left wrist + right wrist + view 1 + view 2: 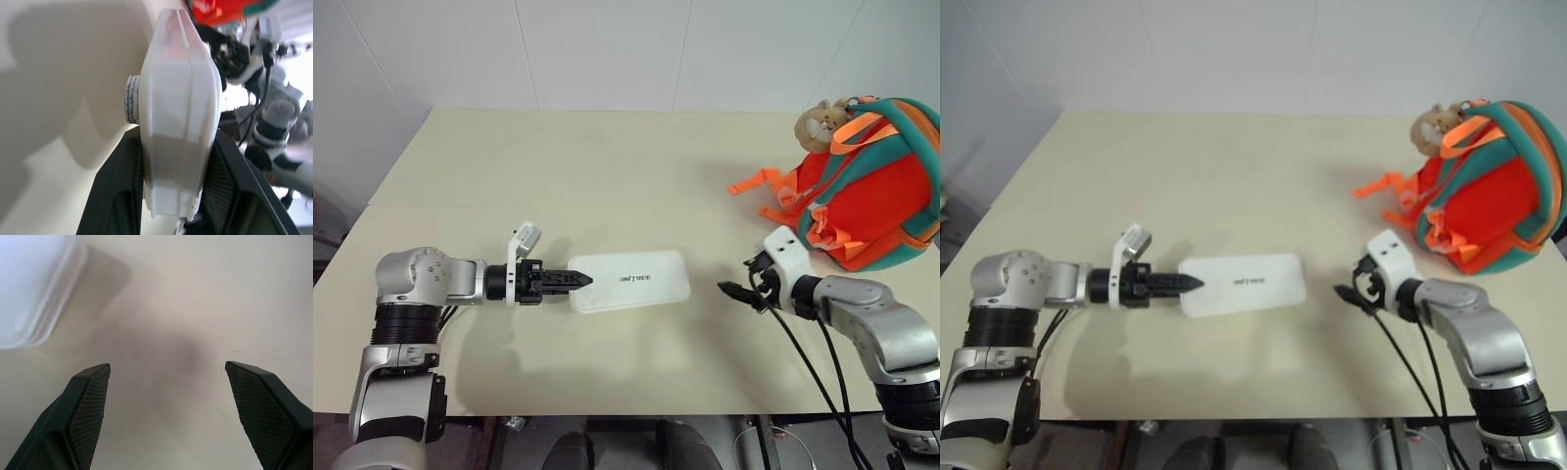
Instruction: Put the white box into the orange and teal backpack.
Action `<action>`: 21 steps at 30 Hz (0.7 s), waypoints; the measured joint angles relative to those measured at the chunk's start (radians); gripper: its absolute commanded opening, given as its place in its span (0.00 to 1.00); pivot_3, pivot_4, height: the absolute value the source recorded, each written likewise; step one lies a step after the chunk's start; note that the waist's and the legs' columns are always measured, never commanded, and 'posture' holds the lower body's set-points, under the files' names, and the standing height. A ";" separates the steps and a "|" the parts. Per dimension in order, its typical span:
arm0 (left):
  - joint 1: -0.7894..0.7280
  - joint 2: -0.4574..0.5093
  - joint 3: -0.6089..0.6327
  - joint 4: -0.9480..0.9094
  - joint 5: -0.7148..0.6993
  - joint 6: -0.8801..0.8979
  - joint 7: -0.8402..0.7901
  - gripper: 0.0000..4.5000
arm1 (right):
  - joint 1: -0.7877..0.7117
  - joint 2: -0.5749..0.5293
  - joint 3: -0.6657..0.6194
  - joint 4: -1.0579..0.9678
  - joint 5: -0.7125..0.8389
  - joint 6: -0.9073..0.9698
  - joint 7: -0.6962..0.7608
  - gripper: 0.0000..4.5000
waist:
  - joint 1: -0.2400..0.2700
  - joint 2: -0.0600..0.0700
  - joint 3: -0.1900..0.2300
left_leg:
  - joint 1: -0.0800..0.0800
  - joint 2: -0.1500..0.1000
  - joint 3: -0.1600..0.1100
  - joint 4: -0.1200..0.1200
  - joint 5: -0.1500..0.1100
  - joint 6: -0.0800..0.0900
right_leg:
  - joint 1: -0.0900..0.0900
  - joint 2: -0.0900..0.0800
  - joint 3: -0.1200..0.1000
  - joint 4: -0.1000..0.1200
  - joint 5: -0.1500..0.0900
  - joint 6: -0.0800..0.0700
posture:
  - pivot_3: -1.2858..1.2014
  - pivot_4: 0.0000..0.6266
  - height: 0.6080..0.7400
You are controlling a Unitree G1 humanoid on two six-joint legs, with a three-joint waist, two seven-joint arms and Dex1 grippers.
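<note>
So the left hand (576, 280) has the box (631, 281) pinched by its near short end, one finger on each flat face. You can see that clearly in the left wrist view, where the box (178, 122) runs edge-on between the two black pads. From that grip the box sticks straight out toward the robot's right, so its long axis runs across the bench (607, 166), pointing roughly at the right hand (736, 291). It looks lifted a bit off the bench, going by the shadow under it, but I honestly can't swear the far end isn't touching.

The right hand is wide open and holding nothing, with bare bench between its fingers (88, 401). It sits just past the free end of the box, with a small gap between them.

The backpack (876, 186) is further out again, at the far right of the bench, behind and beyond the right hand, well apart from the box. It's standing up with its straps facing us, and I can't tell from here if the zip is open.

The key thing: the box points at the right hand, and the right arm is way closer to the backpack. So I'd guess a handover, with the right hand taking the free end.
</note>
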 measured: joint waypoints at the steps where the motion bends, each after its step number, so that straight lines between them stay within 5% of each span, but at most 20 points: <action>1: -0.001 -0.006 0.025 0.003 -0.001 0.013 0.012 0.30 | 0.001 0.001 -0.015 -0.004 0.006 0.006 -0.003 1.00 | 0.000 0.000 0.000 | 0.000 0.000 0.000 0.000 0.000 0.000 | 0.000 0.000 0.000 0.000 0.000 0.000 | 0.52 0.24 1.00; 14: -0.004 -0.064 0.130 0.021 -0.055 0.041 0.137 0.30 | 0.015 0.010 -0.038 -0.016 0.028 0.012 -0.028 1.00 | -0.001 0.000 0.000 | 0.000 0.000 0.000 0.000 0.000 0.000 | 0.000 0.000 0.000 0.000 0.000 0.000 | 0.52 0.24 1.00; 21: -0.043 -0.114 0.307 0.069 -0.114 0.042 0.270 0.30 | 0.004 0.049 -0.121 0.006 0.020 -0.015 -0.124 1.00 | 0.001 0.000 0.000 | 0.000 0.000 0.000 0.000 0.000 0.000 | -0.001 -0.001 0.000 0.000 0.000 0.000 | 0.52 0.24 1.00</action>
